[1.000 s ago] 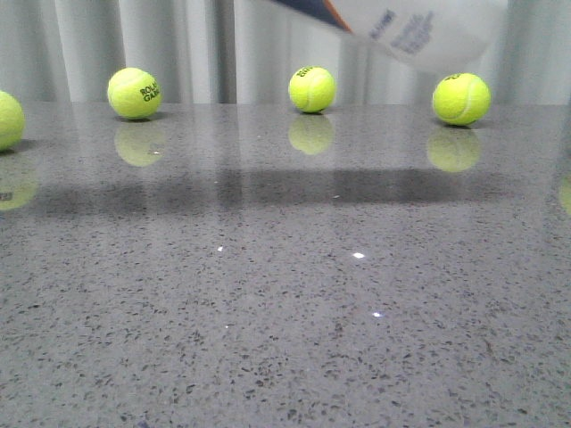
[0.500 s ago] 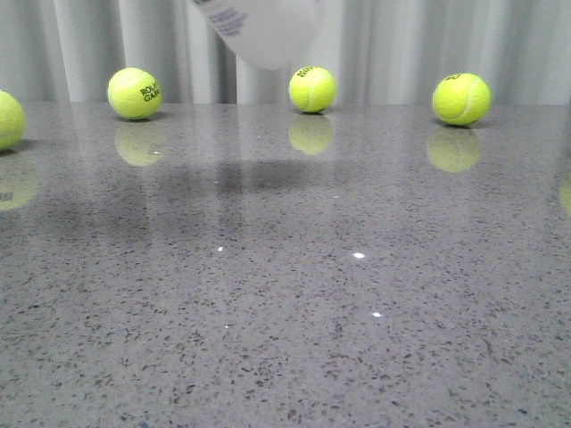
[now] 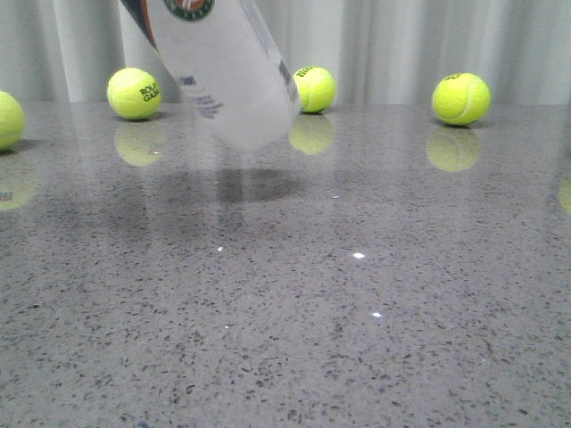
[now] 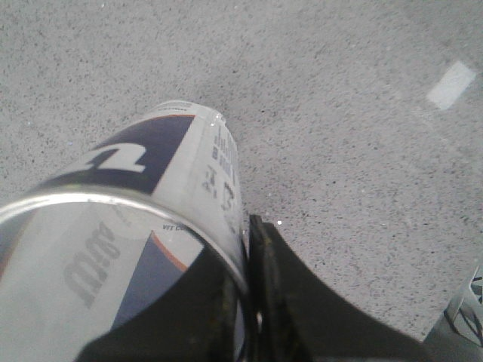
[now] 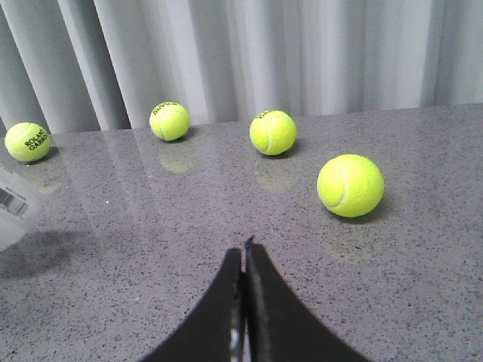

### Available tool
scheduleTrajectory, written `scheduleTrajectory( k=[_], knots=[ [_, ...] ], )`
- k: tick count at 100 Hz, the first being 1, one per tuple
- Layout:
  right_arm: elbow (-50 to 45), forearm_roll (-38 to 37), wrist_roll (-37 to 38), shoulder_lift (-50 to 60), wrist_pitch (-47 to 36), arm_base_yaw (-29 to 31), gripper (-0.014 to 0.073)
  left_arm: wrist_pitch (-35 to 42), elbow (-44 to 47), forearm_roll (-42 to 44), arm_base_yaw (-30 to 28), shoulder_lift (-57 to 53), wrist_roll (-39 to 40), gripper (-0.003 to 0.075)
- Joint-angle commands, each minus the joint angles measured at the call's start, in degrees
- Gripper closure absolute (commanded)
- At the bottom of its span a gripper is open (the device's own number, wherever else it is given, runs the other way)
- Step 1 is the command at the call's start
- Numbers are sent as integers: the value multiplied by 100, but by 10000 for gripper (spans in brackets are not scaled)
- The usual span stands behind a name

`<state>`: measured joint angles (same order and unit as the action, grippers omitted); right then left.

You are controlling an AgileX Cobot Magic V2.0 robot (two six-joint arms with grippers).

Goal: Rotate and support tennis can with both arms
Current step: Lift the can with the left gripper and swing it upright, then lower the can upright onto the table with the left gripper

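The tennis can [image 3: 223, 71] hangs tilted over the far left-middle of the table. Its top runs out of the front view and its white lower end is just above the surface. In the left wrist view the can [image 4: 173, 173] shows its navy panel with the white W, an orange stripe and a silver rim. My left gripper [image 4: 245, 226] is shut on the rim, one finger inside the can and one outside [image 4: 283, 294]. My right gripper [image 5: 244, 253] is shut and empty, low over the table, far from the can, whose edge [image 5: 13, 202] shows at the side. Neither gripper shows in the front view.
Several yellow-green tennis balls lie on the grey speckled table: along the back [image 3: 134, 93], [image 3: 312, 88], [image 3: 460, 98] and at the left edge [image 3: 7, 119]. One ball [image 5: 350, 185] lies ahead of my right gripper. A pale curtain hangs behind the table.
The can has swung from the upper right across to the left and come down; its lower end now hangs close over the table.
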<state>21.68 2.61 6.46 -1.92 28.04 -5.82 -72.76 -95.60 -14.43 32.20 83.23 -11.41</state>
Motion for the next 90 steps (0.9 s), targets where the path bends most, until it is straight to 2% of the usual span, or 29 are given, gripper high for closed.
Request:
scheduleTrajectory(
  k=[1, 45, 69, 90],
  knots=[
    [123, 3, -32, -69, -469, 33, 659, -35, -178, -26, 42, -28, 40, 741],
    [123, 3, -32, -69, -469, 33, 659, -35, -178, 59, 18, 189, 40, 724],
    [123, 3, -32, -69, -469, 33, 659, 12, -178, 59, 18, 189, 20, 513],
    [123, 3, -32, -69, -469, 33, 659, 256, -178, 59, 18, 189, 20, 269]
  ],
)
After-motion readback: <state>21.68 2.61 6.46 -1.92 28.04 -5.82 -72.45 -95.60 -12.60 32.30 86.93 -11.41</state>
